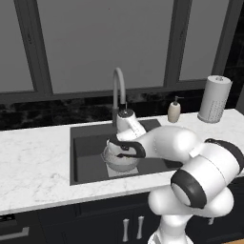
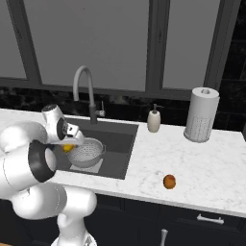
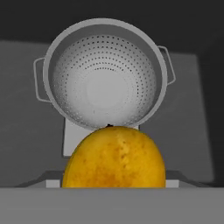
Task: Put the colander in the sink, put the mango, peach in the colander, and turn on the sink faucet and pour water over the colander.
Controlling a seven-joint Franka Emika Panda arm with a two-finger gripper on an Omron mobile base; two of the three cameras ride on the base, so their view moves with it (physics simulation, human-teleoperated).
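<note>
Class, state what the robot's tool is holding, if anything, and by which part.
The mango, carried above the colander; the exact grip place cannot be told, since the fruit hides the fingertips.

Base cams flank sink (image 1: pixel 86 157); hand cam overhead, close.

Flat even rendered light, dim windows, no glare, soft shading in sink (image 1: pixel 86 157), slightly coarse, pixelated edges

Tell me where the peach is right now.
In the right base view the peach sits alone on the white marble counter to the right of the sink, near the front edge, in front of the soap dispenser and paper towel roll.
</note>
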